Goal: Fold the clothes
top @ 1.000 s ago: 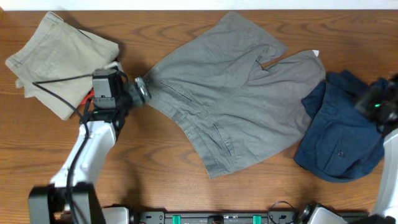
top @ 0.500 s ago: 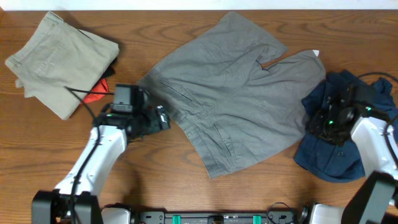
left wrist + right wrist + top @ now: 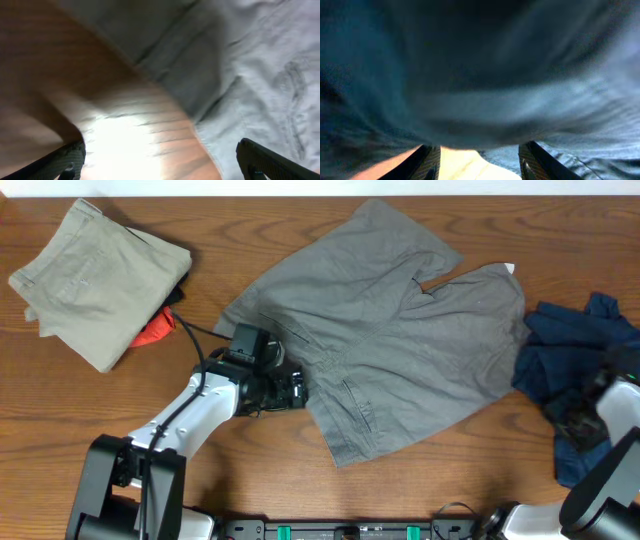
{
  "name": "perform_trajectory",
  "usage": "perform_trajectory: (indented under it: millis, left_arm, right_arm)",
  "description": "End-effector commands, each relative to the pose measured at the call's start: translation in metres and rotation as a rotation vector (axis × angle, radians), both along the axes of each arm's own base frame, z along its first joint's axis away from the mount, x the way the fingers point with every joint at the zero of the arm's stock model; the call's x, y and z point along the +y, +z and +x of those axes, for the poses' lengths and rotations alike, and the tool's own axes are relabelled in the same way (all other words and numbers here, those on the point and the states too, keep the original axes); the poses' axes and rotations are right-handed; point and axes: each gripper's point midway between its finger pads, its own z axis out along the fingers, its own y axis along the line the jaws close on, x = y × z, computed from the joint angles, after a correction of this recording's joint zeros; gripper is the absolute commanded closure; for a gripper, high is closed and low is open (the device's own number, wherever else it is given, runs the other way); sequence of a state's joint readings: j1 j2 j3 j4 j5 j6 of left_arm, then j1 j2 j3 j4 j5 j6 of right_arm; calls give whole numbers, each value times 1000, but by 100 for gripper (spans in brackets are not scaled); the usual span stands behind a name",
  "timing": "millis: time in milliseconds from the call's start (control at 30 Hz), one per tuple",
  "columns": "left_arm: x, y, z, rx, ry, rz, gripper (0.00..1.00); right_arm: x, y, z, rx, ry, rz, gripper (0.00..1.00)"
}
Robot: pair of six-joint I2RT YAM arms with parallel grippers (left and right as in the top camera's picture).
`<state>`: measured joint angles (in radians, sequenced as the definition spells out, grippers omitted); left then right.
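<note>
Across the middle of the wooden table lie the grey cotton shorts, spread flat and unfolded, waistband toward the near left and the two wide legs reaching to the far right. At the waistband's near-left edge sits the left gripper; its wrist view shows the jaws spread wide over bare wood and the hem of grey cloth, holding nothing. I judge this to be the opening of the fold, the arm lining up for a first grasp; the next move calls for lowering onto the waistband edge and pinching only that layer before carrying it over. To the right, the crumpled navy-blue shorts bunch under the right gripper, whose wrist view is filled with blurred dark cloth, so I cannot tell whether it grips. At the far left rest the folded khaki shorts, with a red garment peeking out beneath. Compared with half a second ago, the left gripper has slid right along the waistband, and the navy heap has shifted right, off the grey leg.
</note>
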<state>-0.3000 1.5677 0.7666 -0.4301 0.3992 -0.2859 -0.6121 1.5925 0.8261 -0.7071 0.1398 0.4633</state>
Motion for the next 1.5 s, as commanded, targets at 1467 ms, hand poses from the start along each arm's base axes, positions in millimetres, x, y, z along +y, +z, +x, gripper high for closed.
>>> perform_trajectory:
  millis: [1467]
  left_arm:
    - [-25, -11, -13, 18, -144, -68, 2]
  right_arm:
    - [60, 77, 121, -601, 452, 170, 48]
